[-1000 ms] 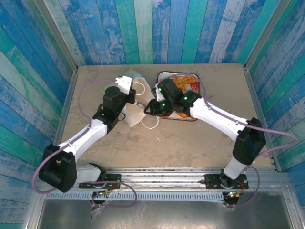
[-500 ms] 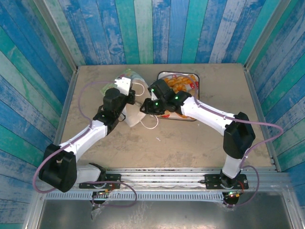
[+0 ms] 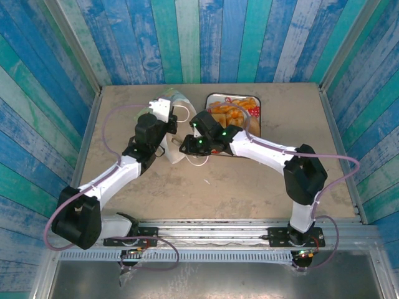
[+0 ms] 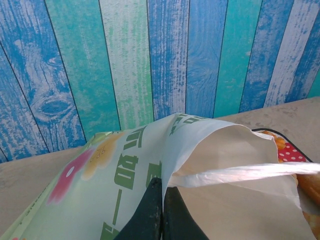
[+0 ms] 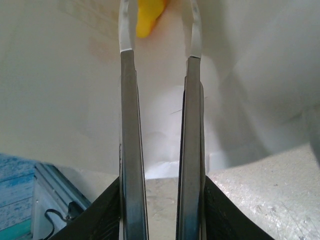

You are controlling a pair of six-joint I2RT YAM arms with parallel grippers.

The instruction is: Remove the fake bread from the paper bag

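Top external: paper bag (image 3: 173, 154) lying on the bench (image 3: 249, 180) just left of a tray (image 3: 258, 112) carrying fake bread (image 3: 230, 113); left pincer (image 3: 167, 118) and right pincer (image 3: 186, 147) both at the bag.

Left wrist: left pincer (image 4: 161, 187) clenched on the rim of the paper bag (image 4: 125, 165), mouth gaping.

Right wrist: right pincer (image 5: 160, 30) narrowly parted inside the bag's white interior, clamping nothing; yellow bread piece (image 5: 149, 17) at its tips.

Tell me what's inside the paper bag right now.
One yellow-orange bread piece shows deep inside the paper bag, just beyond the right gripper. The bag's white walls cover anything else in there.
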